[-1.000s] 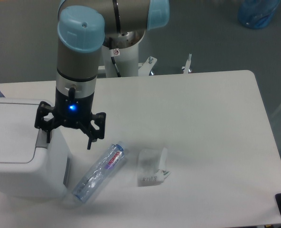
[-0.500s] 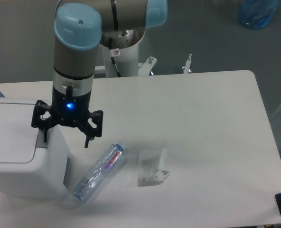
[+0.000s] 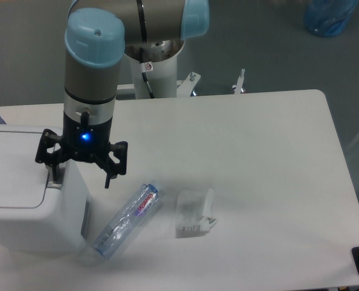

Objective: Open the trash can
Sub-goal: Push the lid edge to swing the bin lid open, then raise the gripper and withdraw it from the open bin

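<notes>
Camera view puts your gripper [image 3: 80,173], fingers spread apart and holding nothing, astride the right edge of the trash can [image 3: 28,200] at the frame's lower left, so its grey push tab [image 3: 54,177] sits under the left finger.

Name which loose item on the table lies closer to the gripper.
The clear plastic bottle, lying just below the open gripper; the crumpled white wrapper sits farther right.
</notes>
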Robot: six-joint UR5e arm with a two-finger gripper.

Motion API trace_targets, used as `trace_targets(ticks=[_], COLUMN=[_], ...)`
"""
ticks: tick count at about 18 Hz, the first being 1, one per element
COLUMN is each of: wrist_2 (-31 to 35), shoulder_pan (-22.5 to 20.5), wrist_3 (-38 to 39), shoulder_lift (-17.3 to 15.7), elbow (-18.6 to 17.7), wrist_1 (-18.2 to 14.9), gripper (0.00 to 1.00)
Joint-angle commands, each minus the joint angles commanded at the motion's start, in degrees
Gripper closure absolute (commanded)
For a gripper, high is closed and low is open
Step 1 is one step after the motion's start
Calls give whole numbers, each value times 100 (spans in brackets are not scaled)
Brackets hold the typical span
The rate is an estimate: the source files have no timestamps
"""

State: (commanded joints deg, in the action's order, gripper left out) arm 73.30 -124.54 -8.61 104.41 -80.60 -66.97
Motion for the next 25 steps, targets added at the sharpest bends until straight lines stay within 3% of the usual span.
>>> trace_targets(ticks=[11, 19, 25], wrist_2=[220, 220, 552], shoulder_pan=[-114, -966, -1484], wrist_3=[-114, -886, -2203], shoulder_lift=[26, 105, 369], elbow=[131, 220, 202], wrist_1=[44, 334, 404], gripper=[0, 0, 0])
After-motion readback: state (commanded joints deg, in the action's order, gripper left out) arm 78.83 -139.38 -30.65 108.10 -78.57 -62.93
